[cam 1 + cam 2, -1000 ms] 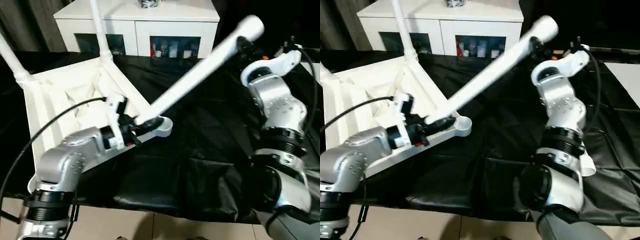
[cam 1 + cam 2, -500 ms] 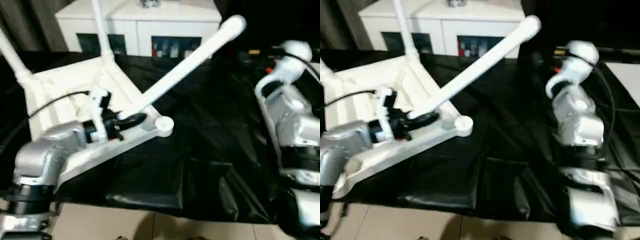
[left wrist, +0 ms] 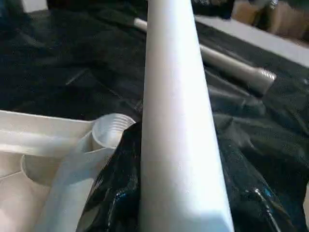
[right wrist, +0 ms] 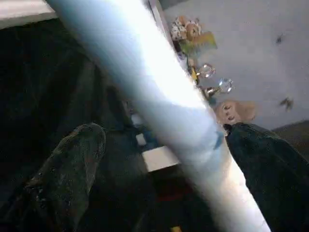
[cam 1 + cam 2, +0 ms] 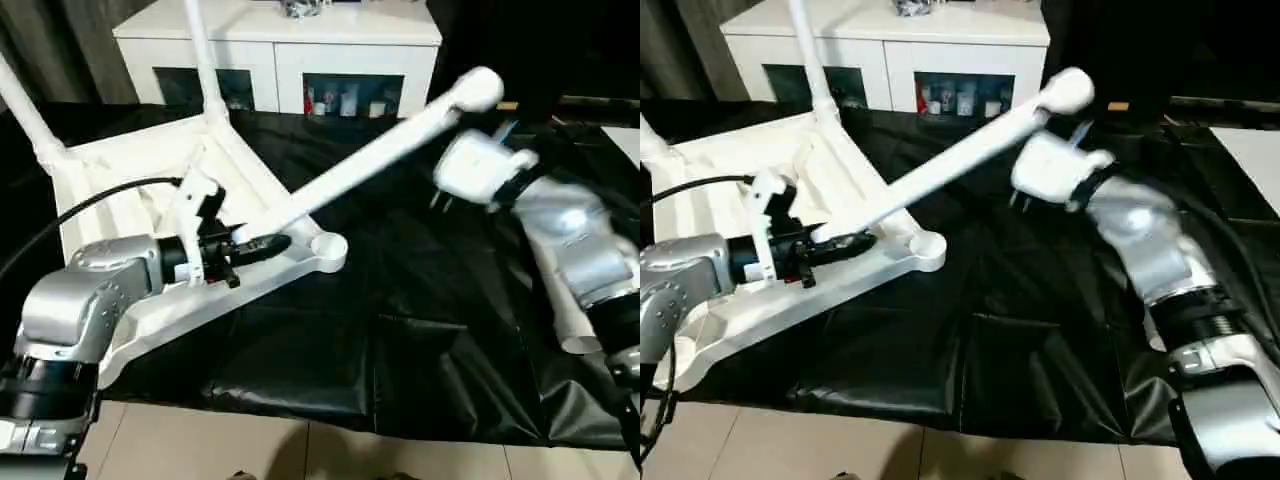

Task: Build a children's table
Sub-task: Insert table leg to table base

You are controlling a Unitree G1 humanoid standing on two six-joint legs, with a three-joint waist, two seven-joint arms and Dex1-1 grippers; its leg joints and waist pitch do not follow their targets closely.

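The children's table top (image 5: 120, 170) lies upside down on the black cloth at the left, ribs up. Two white legs (image 5: 203, 60) stand in its far corners. My left gripper (image 5: 262, 243) is shut on the lower end of a third leg (image 5: 380, 155), just left of the empty near corner socket (image 5: 328, 250). That leg slants up to the right. My right gripper (image 4: 164, 131) is open around its upper part, one finger (image 4: 67, 169) on each side with gaps. Another tube (image 3: 231, 67) lies on the cloth beyond the socket.
The white cabinet with glass doors (image 5: 275, 55) stands behind the work table. The black cloth (image 5: 400, 300) is creased, and its front edge hangs over the pale floor (image 5: 250, 450). A black cable (image 5: 90, 205) loops over the table top from my left arm.
My right arm has swung down from upright and its wrist now sits under the slanted leg's upper end. The leg's lower end, in my left gripper, has drawn back left of the socket.
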